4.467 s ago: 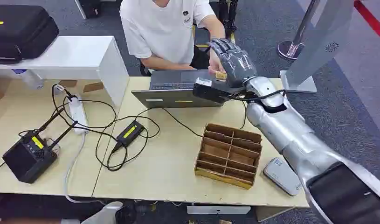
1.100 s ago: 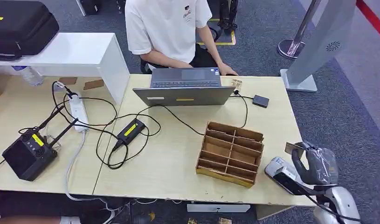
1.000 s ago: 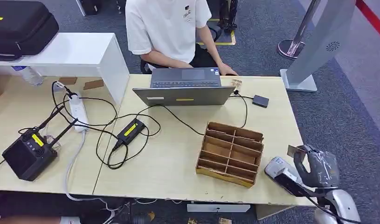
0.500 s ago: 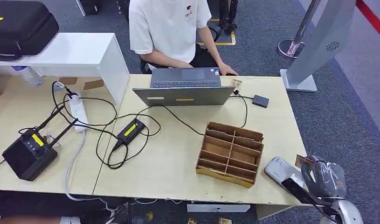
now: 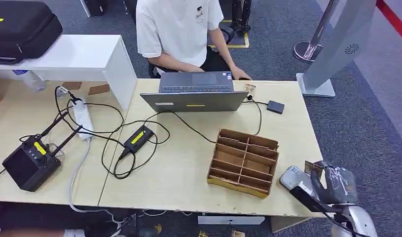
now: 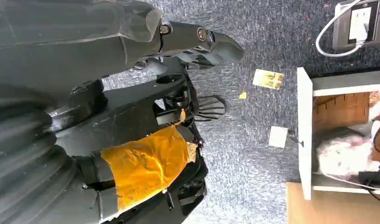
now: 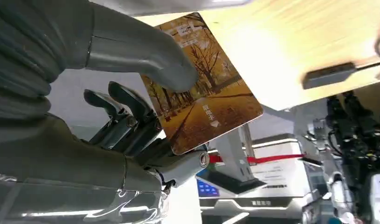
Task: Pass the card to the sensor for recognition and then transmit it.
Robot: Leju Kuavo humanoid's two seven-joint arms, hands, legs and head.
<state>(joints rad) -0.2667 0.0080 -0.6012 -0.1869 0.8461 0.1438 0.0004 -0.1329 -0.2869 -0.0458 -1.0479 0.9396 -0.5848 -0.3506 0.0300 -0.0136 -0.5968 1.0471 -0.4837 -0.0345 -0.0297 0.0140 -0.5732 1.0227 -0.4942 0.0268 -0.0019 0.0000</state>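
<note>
Card (image 5: 310, 167): pinched between the thick grey thumb and darker fingers of the right hand (image 5: 337, 185), at the near right corner of the table (image 5: 179, 182). Printed with golden-brown autumn trees and a little white lettering, as seen in the right wrist view (image 7: 202, 88), with the thumb pressed on the printed face and the fingers (image 7: 127, 112) behind. Held tilted, just above the far end of the grey sensor (image 5: 292, 178) lying at the table's edge; touching it or not, cannot tell. Right hand (image 7: 132, 116) closed on the card alone. Left hand (image 6: 197, 37): hanging low over grey carpet, close against dark parts of the robot; fingers spread or curled, cannot tell. Just left of the sensor, a wooden divided tray (image 5: 243, 163), lying flat. Farther back, an open laptop (image 5: 196, 91), with a person in a white T-shirt (image 5: 179, 29) seated behind it, one hand resting at the laptop's right corner. Near that corner, a small black box (image 5: 275, 106) on a cable. On the left side of the table, a white power strip (image 5: 82, 118), a black power adapter (image 5: 138, 138) with a yellow label among looped cables, and a black device (image 5: 28, 165) with antennas. On the white shelf (image 5: 75, 57) at the far left, a black case (image 5: 21, 27). On the carpet beyond the table's right end, a grey floor stand (image 5: 337, 49).
</note>
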